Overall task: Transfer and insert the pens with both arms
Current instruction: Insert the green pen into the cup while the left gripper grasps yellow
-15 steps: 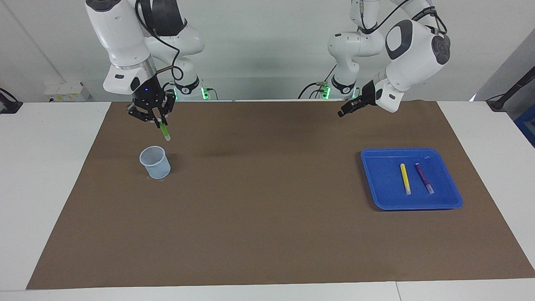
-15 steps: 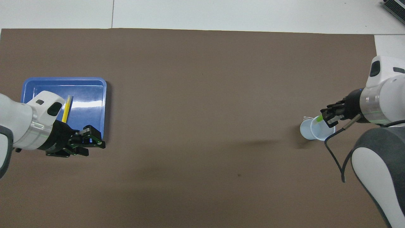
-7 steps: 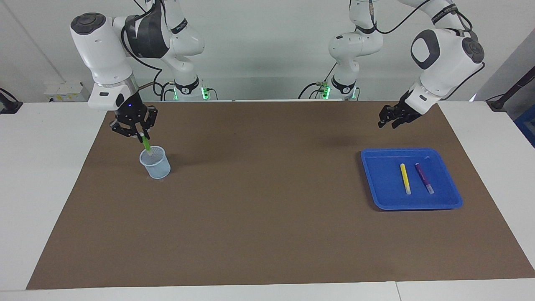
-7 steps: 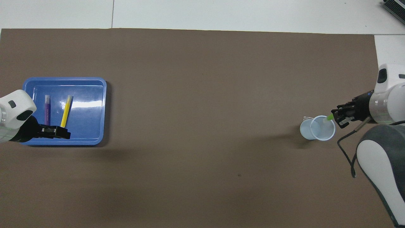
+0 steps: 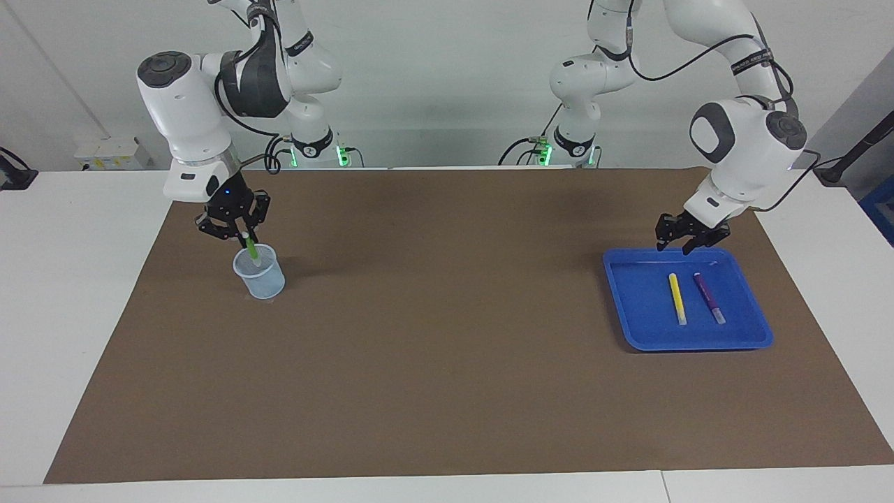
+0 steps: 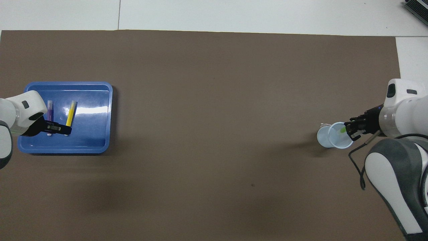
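Across a white table point(image 5: 84, 293) lies a brown mat point(image 5: 447, 363), a pale wall above. At the left arm's end, a blue tray point(image 5: 628, 328) holds the yellow pen point(image 5: 677, 297) and purple pen point(image 5: 709, 297) side by side, lengthwise away from the robots. The left gripper point(image 5: 683, 244) hangs half open over the pens' nearer ends. The right gripper point(image 5: 237, 236) clamps the green pen point(image 5: 251, 249), tip slanted down into a clear cup point(image 5: 260, 274).

The green pen point(image 5: 250, 249) has been lowered into the cup point(image 5: 260, 274) by the right gripper point(image 5: 237, 233). The left gripper point(image 5: 685, 242) has been swung down over the tray point(image 5: 632, 328), above the pens' ends nearest the robots.
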`<move>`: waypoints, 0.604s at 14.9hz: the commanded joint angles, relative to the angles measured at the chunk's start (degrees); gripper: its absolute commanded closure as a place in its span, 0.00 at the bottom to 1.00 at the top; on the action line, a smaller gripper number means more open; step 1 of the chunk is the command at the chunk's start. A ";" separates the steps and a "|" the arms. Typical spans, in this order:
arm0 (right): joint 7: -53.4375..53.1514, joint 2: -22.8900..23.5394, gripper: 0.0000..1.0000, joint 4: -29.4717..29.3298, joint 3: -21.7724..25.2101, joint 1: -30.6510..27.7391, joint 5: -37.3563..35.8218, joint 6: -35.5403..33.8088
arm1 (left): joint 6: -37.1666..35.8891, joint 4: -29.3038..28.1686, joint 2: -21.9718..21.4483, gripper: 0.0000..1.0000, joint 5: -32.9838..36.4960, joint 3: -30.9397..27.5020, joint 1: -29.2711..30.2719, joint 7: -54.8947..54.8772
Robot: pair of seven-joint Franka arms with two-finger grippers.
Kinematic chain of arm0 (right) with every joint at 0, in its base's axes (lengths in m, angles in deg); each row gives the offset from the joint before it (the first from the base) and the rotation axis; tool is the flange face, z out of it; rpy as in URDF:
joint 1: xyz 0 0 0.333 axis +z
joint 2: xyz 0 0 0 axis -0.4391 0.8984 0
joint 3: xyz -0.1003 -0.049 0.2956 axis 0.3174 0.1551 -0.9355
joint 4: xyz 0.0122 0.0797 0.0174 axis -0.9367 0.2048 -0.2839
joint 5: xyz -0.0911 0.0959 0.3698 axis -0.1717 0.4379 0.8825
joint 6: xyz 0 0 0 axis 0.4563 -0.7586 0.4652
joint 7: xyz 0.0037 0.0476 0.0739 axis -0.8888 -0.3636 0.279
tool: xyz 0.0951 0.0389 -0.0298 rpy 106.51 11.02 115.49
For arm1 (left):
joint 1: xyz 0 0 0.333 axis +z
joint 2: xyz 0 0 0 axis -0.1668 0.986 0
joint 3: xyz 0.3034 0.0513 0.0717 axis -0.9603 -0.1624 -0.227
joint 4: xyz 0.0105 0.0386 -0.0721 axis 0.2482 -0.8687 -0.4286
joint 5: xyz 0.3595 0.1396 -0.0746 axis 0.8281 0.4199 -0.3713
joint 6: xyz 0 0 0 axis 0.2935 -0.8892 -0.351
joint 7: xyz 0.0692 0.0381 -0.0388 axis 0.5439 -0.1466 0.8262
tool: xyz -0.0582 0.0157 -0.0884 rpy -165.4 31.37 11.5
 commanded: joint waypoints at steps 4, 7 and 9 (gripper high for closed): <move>0.96 -1.99 0.26 3.62 -0.83 -1.16 -0.40 3.17 | 8.50 3.91 9.58 0.41 2.26 0.55 0.77 -1.67; 0.78 -1.90 0.00 2.57 -0.83 -0.81 -0.40 2.56 | 9.12 6.72 12.58 0.41 5.08 0.55 0.86 -1.67; 0.79 -1.90 0.00 0.74 -1.44 -0.29 -0.05 1.34 | 10.26 7.60 13.99 0.41 5.52 0.46 0.86 -1.67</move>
